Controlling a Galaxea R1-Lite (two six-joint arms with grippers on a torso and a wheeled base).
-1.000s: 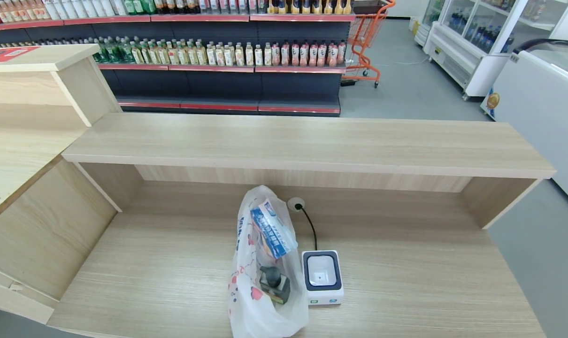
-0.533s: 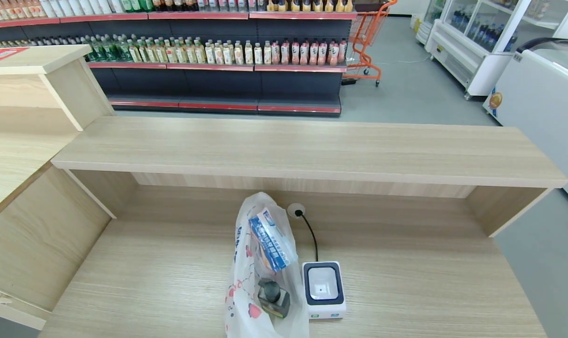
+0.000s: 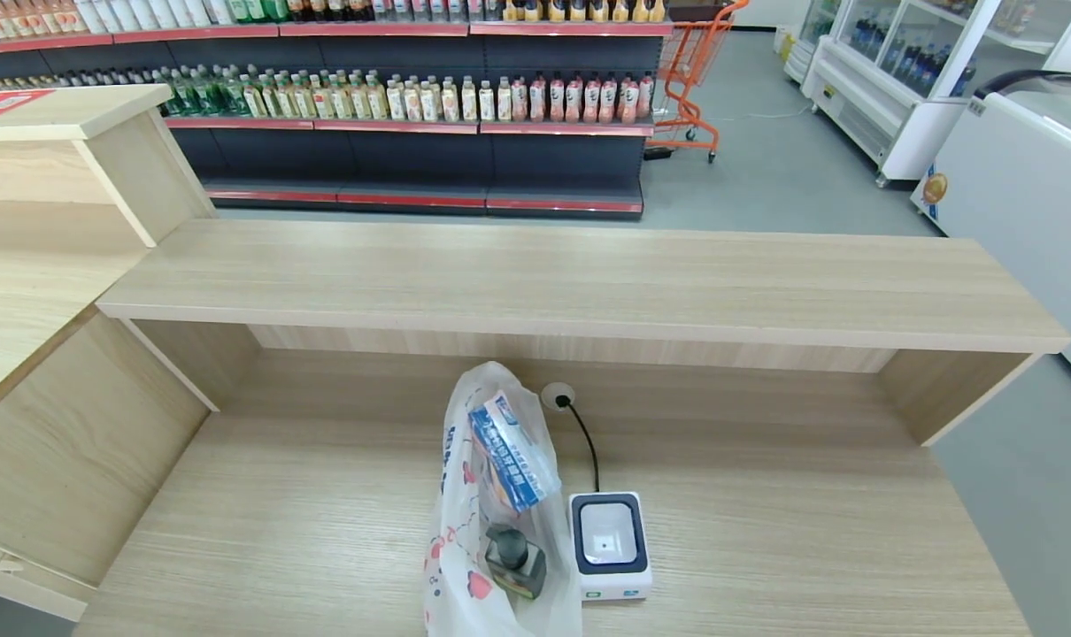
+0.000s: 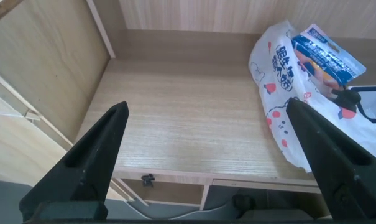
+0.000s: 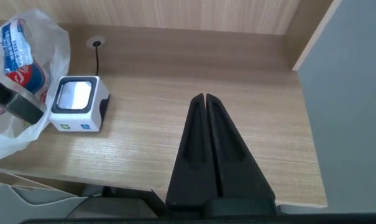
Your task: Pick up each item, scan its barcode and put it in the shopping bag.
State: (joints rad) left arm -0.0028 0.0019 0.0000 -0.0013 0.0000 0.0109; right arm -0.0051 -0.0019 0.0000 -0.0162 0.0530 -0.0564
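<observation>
Nearest, over the front edge of the desk [image 3: 766, 531], are both arms. The left gripper [image 4: 206, 106] hangs at the left with its jaws spread wide and nothing between them. The right gripper [image 5: 204, 98] hangs at the right, beyond the scanner, with its jaws pressed together and nothing in them.

The shopping bag [image 3: 460, 531] stands on the desk close to that front edge, slumped and open at the top. A dark bottle [image 3: 515, 559] sits low inside it at the near end. Just right of the bag, touching or almost touching it, is the scanner [image 3: 608, 546], window up. A blue packet [image 3: 503, 449] leans in the far part of the bag, its upper end standing out of the mouth. The scanner's cable [image 3: 586, 442] runs back to a port in the desk. Farther still are the raised ledge [image 3: 589, 283] and the shelves of bottles [image 3: 412, 102].

Assessment: the items in sight are already bagged, so the task looks close to done.

Risks from here:
- The bag is thin and unsupported — a brush from either arm could tip it over the near edge.
- The packet is only partly contained; a jolt to the bag could let it slide out.
- A sweep by the right arm could snag the cable and drag the scanner.
</observation>
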